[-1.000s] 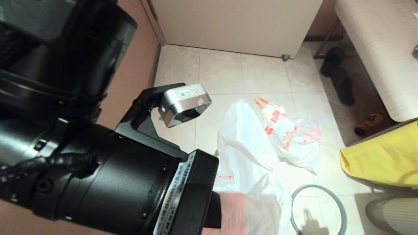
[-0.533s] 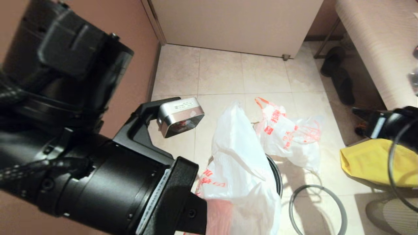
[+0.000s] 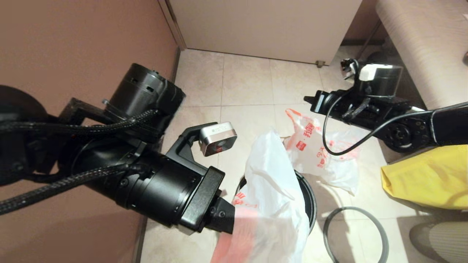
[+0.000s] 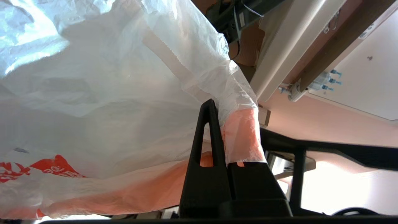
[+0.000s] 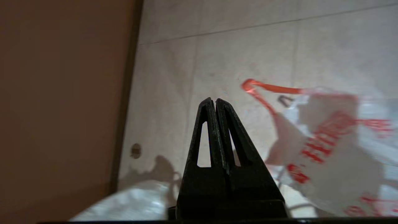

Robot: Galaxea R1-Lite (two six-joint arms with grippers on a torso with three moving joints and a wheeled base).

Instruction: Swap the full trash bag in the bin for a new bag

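Left wrist view: my left gripper [image 4: 228,137] is clenched on the wide pale-orange hem of the thin, limp, slippery white see-through new bag [image 3: 270,190] draped over the glossy black round bin [image 3: 310,199]; I judge that hem the soundest hold, while my right gripper [image 5: 215,102], closed on nothing, hangs above the lumpy red-lettered full trash bag [image 3: 321,153] on the tiled floor [image 3: 245,80].
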